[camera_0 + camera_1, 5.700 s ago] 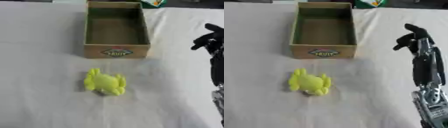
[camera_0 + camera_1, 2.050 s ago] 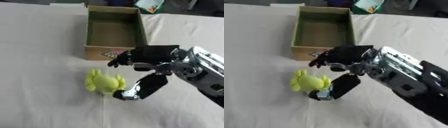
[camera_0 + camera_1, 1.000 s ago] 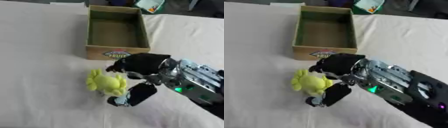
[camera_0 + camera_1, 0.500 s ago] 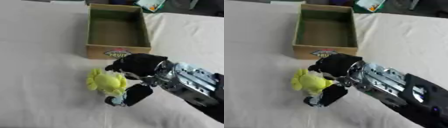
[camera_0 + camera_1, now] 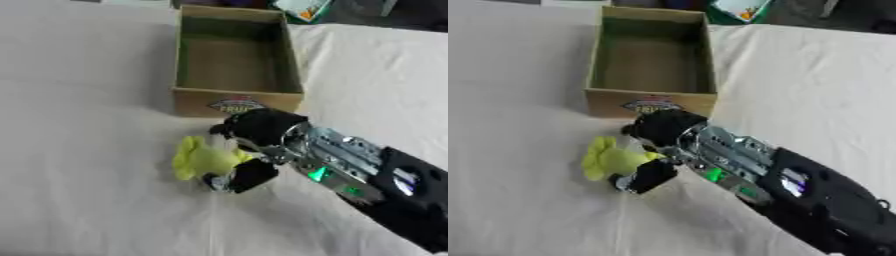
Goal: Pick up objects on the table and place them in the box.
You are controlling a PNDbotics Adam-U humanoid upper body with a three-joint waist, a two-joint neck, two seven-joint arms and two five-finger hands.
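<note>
Grasping is the step in hand: the right robot hand (image 5: 254, 137) has come in over the yellow-green toy (image 5: 203, 160), its fingers curled down on the toy's right side and the thumb tucked under its near edge, so it looks clamped on the toy, which lies on the white worktop (image 5: 79, 200) just in front of the cardboard box (image 5: 234, 60). To my eye the next move calls for a lift clear of the cloth, then a short carry forward over the box's near wall before letting go inside. Half a second ago the hand was already at the toy; now it sits a little lower and closer round it, and the toy has barely shifted.
</note>
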